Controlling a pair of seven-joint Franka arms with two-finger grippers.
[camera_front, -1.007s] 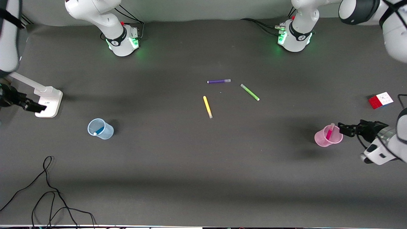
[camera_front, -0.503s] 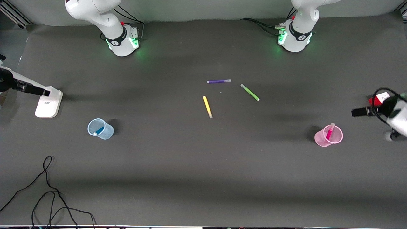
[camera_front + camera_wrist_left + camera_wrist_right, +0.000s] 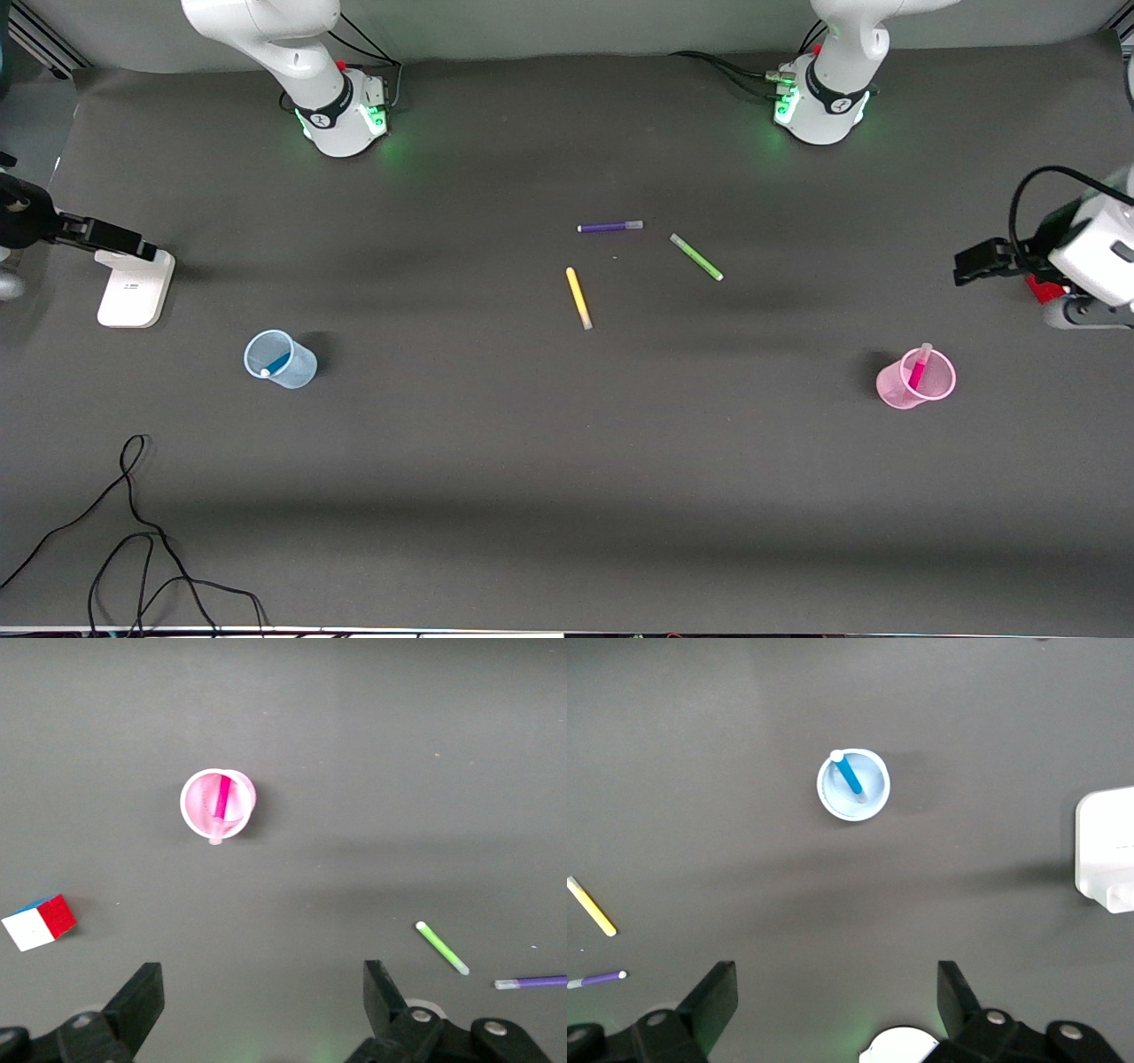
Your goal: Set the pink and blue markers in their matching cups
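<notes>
Pink marker (image 3: 221,798) in pink cup (image 3: 197,806); wrist cam shows L gripper (image 3: 257,1010) spread

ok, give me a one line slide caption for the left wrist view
Left hand open above the table, pink marker standing in the pink cup.

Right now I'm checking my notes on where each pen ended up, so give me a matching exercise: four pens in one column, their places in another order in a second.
Things:
1. pink marker
2. blue marker
3. purple pen
4. yellow pen

Places:
A. lying flat, nearest the robots' bases of the loose pens
B. standing tilted in the pink cup
C. lying flat, nearer the front camera than the green pen
D. leaning inside the pale blue cup

Pairs: 1-B, 2-D, 3-A, 4-C
</notes>
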